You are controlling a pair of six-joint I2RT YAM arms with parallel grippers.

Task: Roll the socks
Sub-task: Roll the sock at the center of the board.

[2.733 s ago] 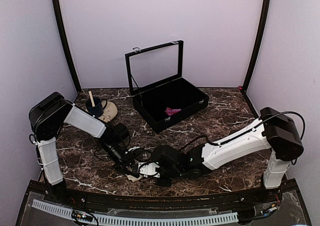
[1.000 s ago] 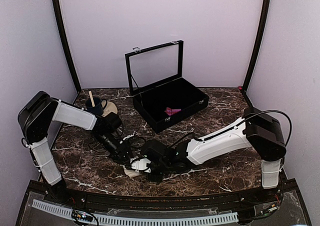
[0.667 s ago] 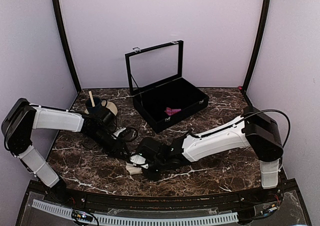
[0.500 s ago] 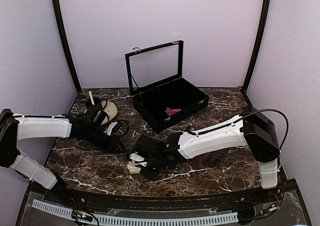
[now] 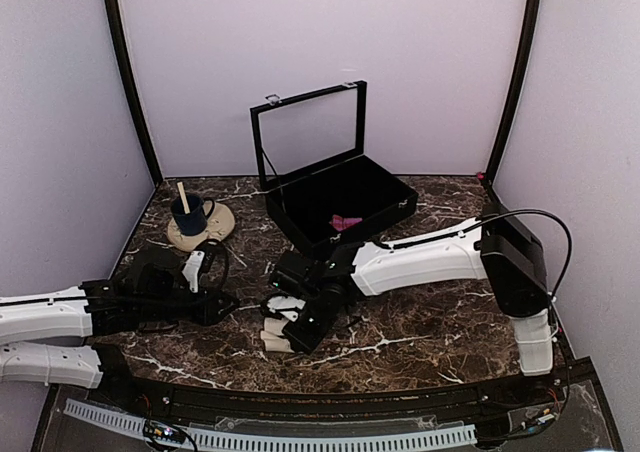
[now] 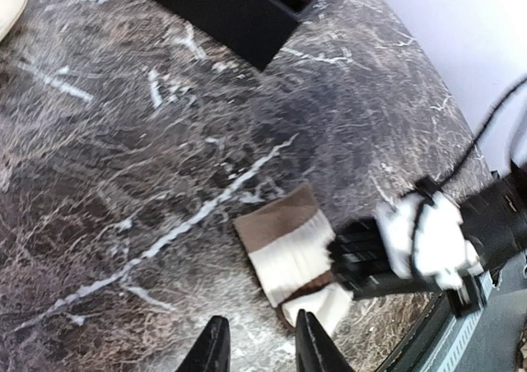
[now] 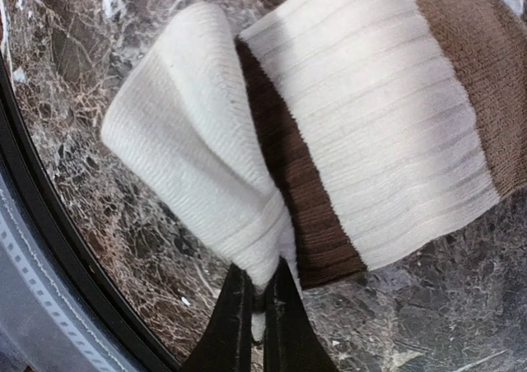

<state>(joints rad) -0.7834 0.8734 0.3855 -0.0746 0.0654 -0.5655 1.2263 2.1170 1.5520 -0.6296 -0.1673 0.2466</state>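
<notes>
Cream sock (image 5: 277, 338), brown-banded, lies on the marble table (image 5: 430, 322) near the front edge, in between the two arms. One cream end is lifted and folded back over the brown band: a first turn at most, no real roll yet.

Right gripper (image 7: 257, 304) is pinched tight on that folded end, low to the table.

Left gripper (image 6: 257, 349) has its fingers apart with nothing between them, and sits off to the left, well clear of the sock. A second ago it was right at the sock beside the right gripper. The left arm has since swung out low toward the left edge.

My read: the right arm alone has the sock now, so the rolling is its job, and it is barely begun.

Pink sock (image 5: 346, 222) sits farther back in the open black case (image 5: 330, 249). Whether it is rolled I cannot tell.

Cup (image 5: 189, 215) on its saucer (image 5: 216, 226) stands at back left.
</notes>
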